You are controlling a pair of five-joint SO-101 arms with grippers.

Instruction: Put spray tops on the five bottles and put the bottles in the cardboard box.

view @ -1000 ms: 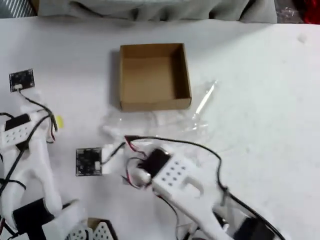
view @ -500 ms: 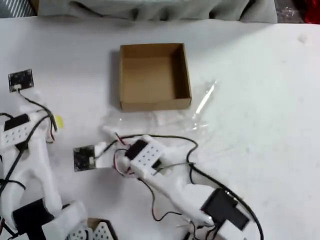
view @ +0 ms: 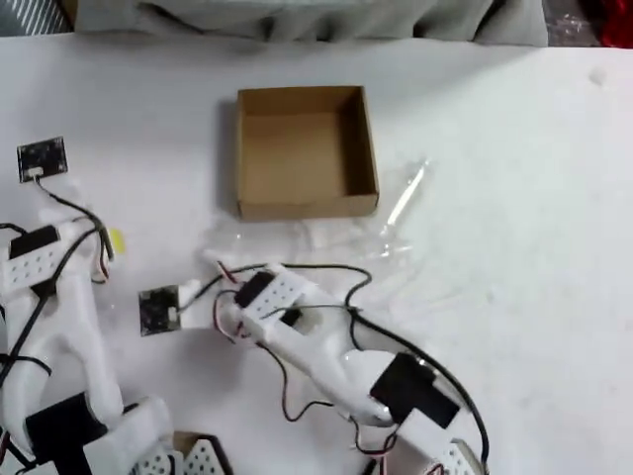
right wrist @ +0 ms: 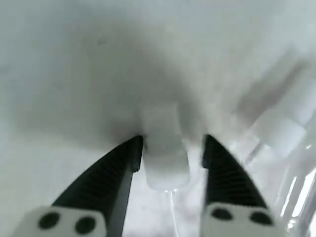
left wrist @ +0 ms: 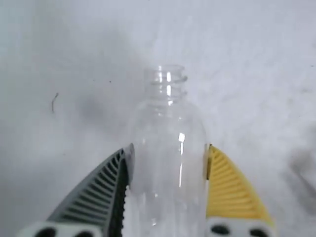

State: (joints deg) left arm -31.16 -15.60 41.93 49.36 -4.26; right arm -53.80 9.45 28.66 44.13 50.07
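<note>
The left tool (left wrist: 168, 148) is clamped on the clear, smooth-walled bottle (left wrist: 168, 123), which is held over the white bench (view: 514, 198) with its threaded neck bare. The right tool (right wrist: 173, 140) straddles a white plastic spray top (right wrist: 165, 163) lying on the bench, with its ribbed black fingers apart, one touching the top and the other just beside it. Close squarely on the top's round collar rather than its thin dip tube, lift it away from the crinkled clear film (view: 326, 237), and line the tube up with the neck before seating it; the brown cardboard box (view: 307, 206) stands open-topped farther back.

Bottle (left wrist: 168, 113) within left tool (left wrist: 168, 148); spray top (right wrist: 163, 165) within right tool (right wrist: 173, 143); cardboard box (view: 307, 207) beyond.
</note>
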